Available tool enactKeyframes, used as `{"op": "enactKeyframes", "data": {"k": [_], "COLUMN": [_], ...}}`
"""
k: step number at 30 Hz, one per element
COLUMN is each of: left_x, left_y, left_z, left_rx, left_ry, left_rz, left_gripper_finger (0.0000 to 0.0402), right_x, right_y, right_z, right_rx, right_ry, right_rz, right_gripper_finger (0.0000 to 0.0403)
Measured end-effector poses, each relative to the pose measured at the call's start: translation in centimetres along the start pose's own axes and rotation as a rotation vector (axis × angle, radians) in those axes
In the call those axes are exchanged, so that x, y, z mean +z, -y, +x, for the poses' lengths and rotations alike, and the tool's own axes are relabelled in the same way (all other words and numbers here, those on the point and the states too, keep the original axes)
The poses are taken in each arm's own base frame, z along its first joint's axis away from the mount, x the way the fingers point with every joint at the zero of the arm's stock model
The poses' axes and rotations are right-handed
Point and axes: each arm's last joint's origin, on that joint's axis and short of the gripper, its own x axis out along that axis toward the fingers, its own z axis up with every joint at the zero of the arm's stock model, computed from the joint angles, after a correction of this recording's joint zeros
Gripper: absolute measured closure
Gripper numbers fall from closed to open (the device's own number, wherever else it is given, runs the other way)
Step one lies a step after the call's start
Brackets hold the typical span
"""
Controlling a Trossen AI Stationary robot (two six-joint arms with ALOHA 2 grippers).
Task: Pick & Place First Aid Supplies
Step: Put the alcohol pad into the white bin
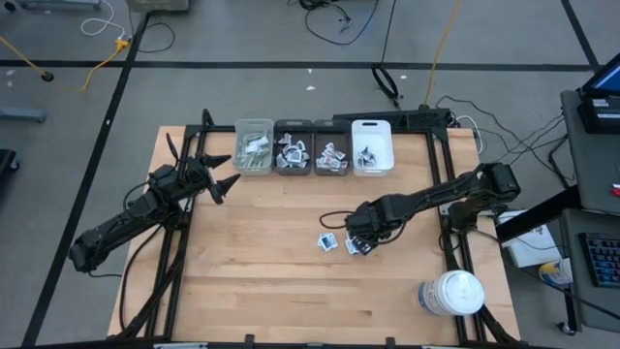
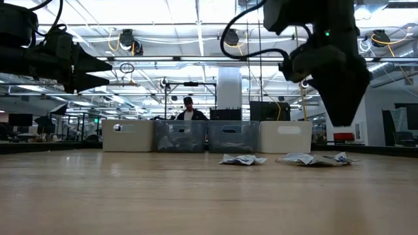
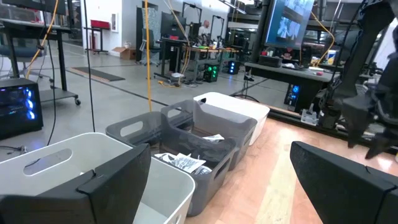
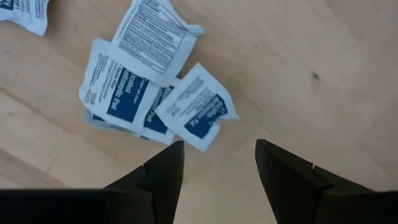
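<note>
Grey floor crossed by black tape lines and cables, bright ceiling lights, desks with monitors

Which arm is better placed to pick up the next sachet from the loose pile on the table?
Right. The right gripper hangs directly over the sachets, fingers apart and empty, pointing down at them. The left gripper is open near the bins, far across the table from the pile.

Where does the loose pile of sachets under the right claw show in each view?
High view: sachet pile right of table centre, under the right claw.
Low view: lying flat right of centre.
Left wrist view: not in it.
Right wrist view: upper left.
Shared landmark: row of bins.
</note>
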Motion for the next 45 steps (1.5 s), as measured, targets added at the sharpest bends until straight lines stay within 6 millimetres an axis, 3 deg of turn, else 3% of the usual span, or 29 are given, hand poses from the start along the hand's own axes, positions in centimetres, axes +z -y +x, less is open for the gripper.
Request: {"op": "enactKeyframes", "data": {"k": [11,23,35,39,45], "left_x": [0.0,0.0,0.0,0.0,0.0], "left_y": [0.0,0.0,0.0,0.0,0.0], "left_z": [0.0,0.0,0.0,0.0,0.0], "left_rx": [0.0,0.0,0.0,0.0,0.0], "left_ry": [0.0,0.0,0.0,0.0,-0.001], "left_rz": [0.0,0.0,0.0,0.0,0.0], "left_gripper_finger": [0.0009,0.0009,0.0009,0.0009,0.0009], "right_x": [0.4,0.2,0.3,0.4,0.6], "right_y": [0.9,1.8,1.6,1.5,1.2], "right_z": [3.9,5.7,5.7,5.2,2.3], "right_rx": [0.065,0.091,0.114,0.112,0.106], "right_ry": [0.04,-0.004,0.011,0.01,0.017], "right_rz": [0.025,0.029,-0.012,-0.067,-0.195], "right_gripper_finger": [0.0211,0.0223,0.0386,0.0394,0.0399]}}
